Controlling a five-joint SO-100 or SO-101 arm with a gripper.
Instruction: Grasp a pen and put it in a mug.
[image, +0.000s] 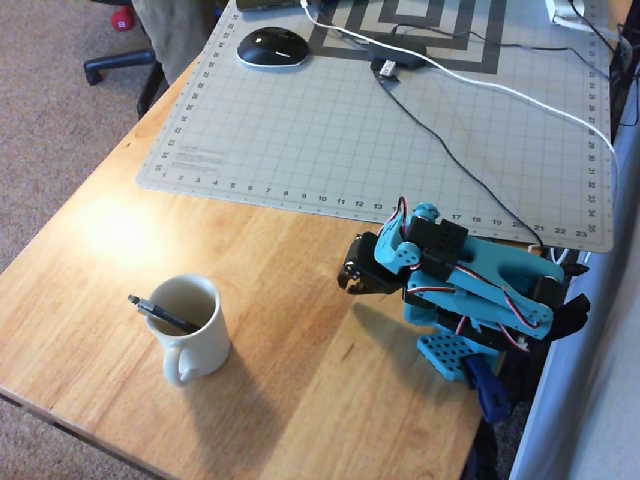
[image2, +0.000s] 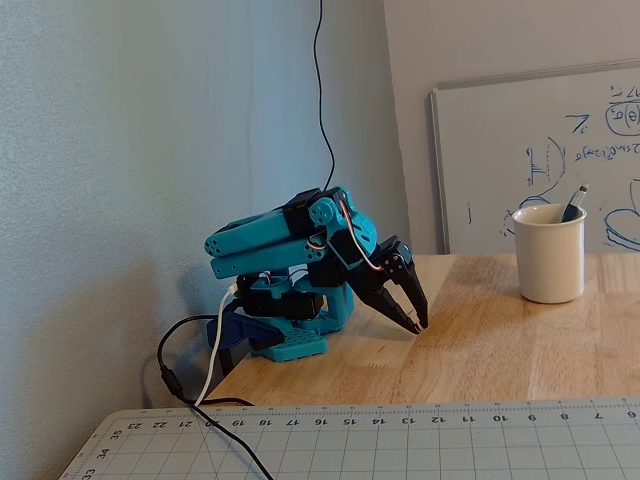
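Observation:
The cream-white mug (image: 207, 350) stands on the wooden table at the front left of the overhead view, handle toward the front edge. In the fixed view the mug (image2: 548, 258) is at the right. The dark pen (image: 158, 312) stands inside it, leaning on the rim, its end sticking out to the left. In the fixed view only the pen's tip (image2: 574, 202) shows above the rim. The blue arm is folded low over its base. My gripper (image: 349, 284) (image2: 418, 323) points down at the table, empty, fingertips together, well apart from the mug.
A grey-green cutting mat (image: 400, 120) covers the back of the table, with a black mouse (image: 272, 47), a black cable (image: 450, 160) and a white cable (image: 520, 100) on it. A whiteboard (image2: 500, 160) leans on the wall behind the mug. The table's front edge lies close to the mug.

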